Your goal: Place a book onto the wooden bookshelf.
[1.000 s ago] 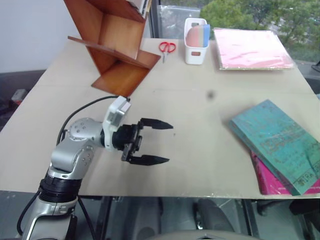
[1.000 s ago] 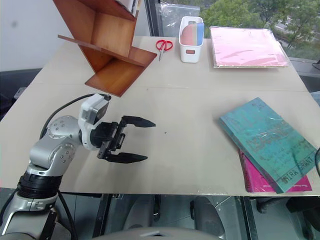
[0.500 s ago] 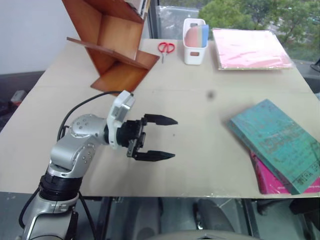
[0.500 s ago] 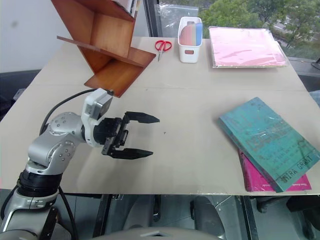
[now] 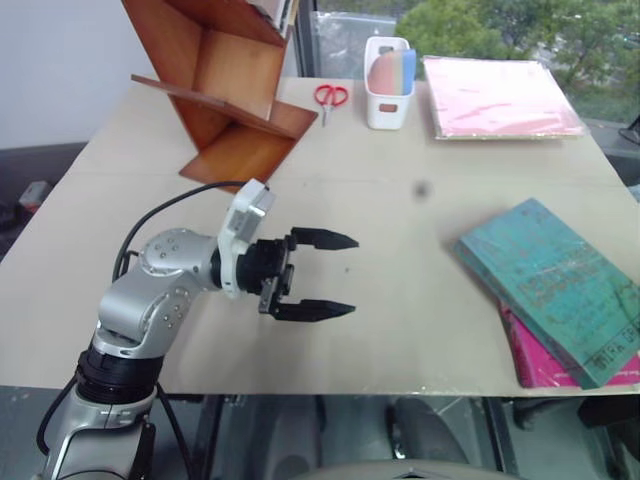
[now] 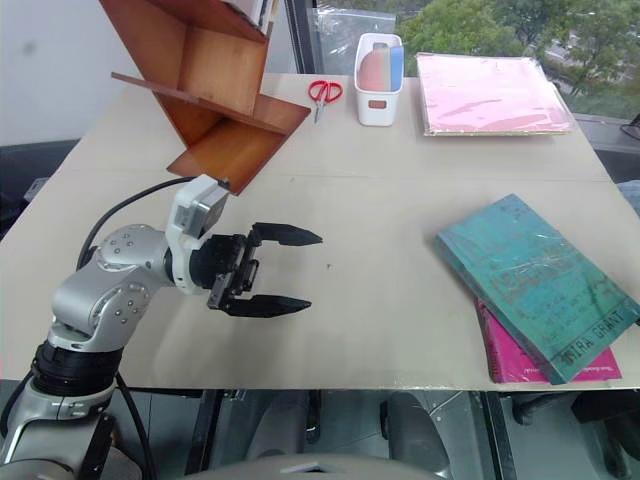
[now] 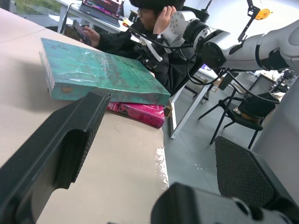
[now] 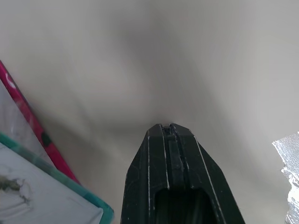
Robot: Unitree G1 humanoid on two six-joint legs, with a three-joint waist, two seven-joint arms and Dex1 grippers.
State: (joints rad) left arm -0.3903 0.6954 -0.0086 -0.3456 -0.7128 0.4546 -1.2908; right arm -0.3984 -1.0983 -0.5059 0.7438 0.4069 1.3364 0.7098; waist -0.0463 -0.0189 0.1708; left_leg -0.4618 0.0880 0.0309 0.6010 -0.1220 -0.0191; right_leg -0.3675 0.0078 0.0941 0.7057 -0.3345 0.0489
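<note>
The left gripper point(image 5: 325, 275) hovers over the table point(image 5: 400, 220) with jaws wide apart, empty. The right gripper point(image 8: 169, 128) is clenched near the book point(image 5: 552, 288).

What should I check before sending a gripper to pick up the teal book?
1. Teal book free to lift: ok. It lies on top of the pink book, with nothing on it.
2. Left gripper open and empty: ok. Its fingers are spread wide above the table, pointing toward the books.
3. Right gripper ready to grasp: not ok. It is shut beside the books and must open first.
4. Path from left gripper to the book: ok, bare tabletop between them.
5. Wooden bookshelf compartments free: ok for the open V sections; the top one already holds something.
6. Book overhanging the table edge: cannot tell exactly.
</note>
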